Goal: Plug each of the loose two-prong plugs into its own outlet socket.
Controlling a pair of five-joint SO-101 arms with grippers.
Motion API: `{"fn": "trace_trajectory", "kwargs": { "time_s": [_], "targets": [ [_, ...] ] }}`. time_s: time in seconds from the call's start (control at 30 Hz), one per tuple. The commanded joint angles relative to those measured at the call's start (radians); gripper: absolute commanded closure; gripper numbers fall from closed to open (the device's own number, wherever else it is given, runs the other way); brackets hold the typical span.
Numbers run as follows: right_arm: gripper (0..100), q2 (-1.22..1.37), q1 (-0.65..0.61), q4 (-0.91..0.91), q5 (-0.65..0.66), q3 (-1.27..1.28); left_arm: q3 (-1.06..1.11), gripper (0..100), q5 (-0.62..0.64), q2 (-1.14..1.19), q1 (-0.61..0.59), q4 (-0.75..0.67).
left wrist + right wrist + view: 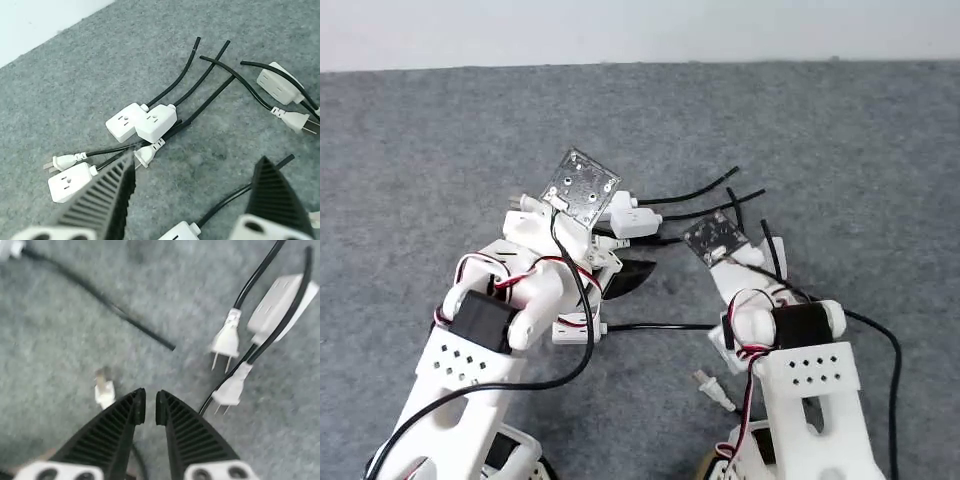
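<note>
A: We log the left gripper (pixel 196 157) spread wide and empty above two white plastic outlet sockets (pixel 140 122) lying side by side on the grey felt tabletop (pixel 75 90). The right gripper (pixel 150 392) is almost closed, holding nothing.
B: A small white two-prong plug (pixel 104 390) lies just beside its fingertip. Our worry: narrow jaws may knock it aside, and crossing black cords (pixel 210 96) may drag neighbours.
A: High view places a loose plug (pixel 713 385) at lower centre; socket slots read plainly from the left wrist.
</note>
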Motion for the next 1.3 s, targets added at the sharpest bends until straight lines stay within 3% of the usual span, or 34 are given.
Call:
{"fn": "trace_trajectory", "kwargs": {
  "time_s": [0.0, 0.13, 0.37, 0.97, 1.27],
  "targets": [
    [91.8, 0.005, -0.018, 0.090, 0.014, -0.061, -0.002, 65, -0.017, -0.018, -0.005, 0.009],
    [85.8, 0.005, -0.104, 0.166, 0.014, -0.061, 0.016, 65, -0.017, -0.018, -0.005, 0.003],
    [84.7, 0.016, -0.220, 0.105, 0.012, -0.028, 0.018, 65, -0.017, -0.018, -0.005, 0.003],
    [84.5, 0.016, -0.228, -0.160, 0.014, 0.273, 0.044, 65, -0.017, -0.017, -0.005, -0.018],
    [84.5, 0.018, -0.232, -0.165, 0.014, 0.276, 0.050, 65, -0.017, -0.017, -0.005, -0.018]
  ]
}}
